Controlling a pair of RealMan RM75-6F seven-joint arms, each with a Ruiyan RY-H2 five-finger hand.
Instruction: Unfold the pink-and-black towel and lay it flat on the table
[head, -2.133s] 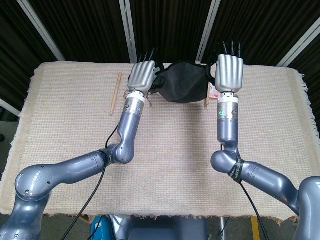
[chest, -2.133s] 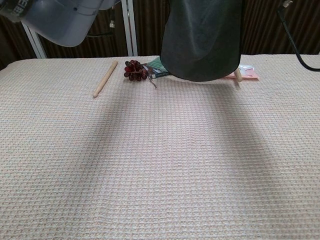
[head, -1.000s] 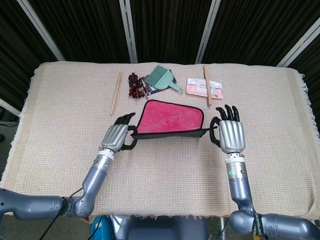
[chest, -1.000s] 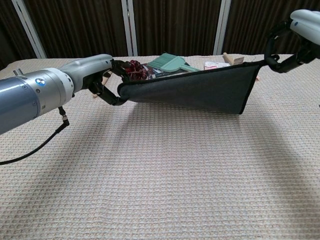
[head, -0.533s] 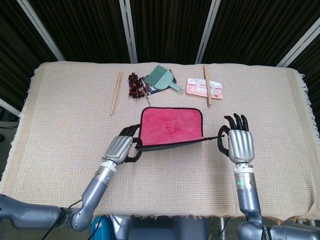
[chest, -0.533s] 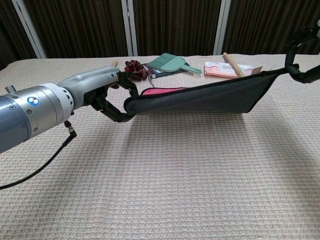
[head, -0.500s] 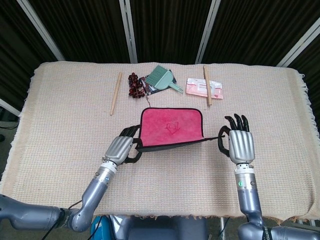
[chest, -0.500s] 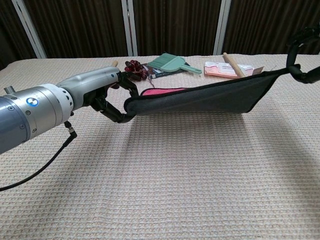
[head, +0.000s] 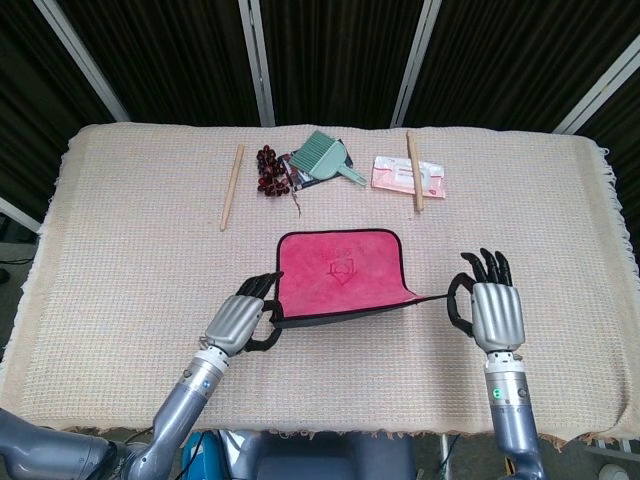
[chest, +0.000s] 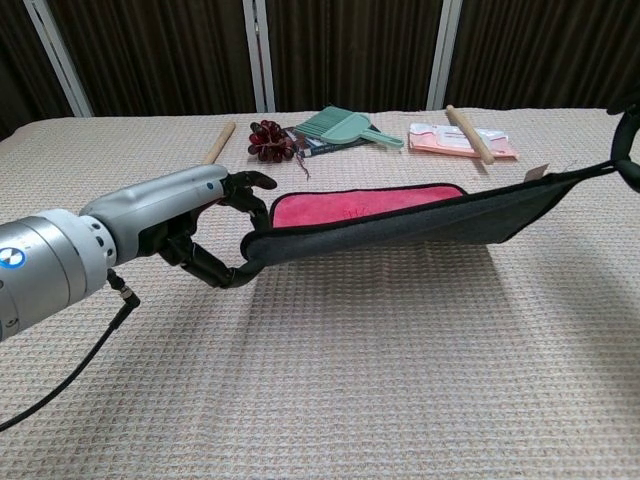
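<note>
Pink towel pinched by both hands; chest view reveals its lifted black underside.

Place: I read this as a lab test bench, not a home.
Backdrop: black curtains hang behind my table, split by bare metal poles.
Table: covered edge to edge with a beige waffle-weave cloth, frayed at the sides.
Props: an unrelated mix along the far edge: a wooden stick, a bunch of dark grapes, a green brush, a pink packet.
Cabling: a loose black cable trails from my left arm.
</note>
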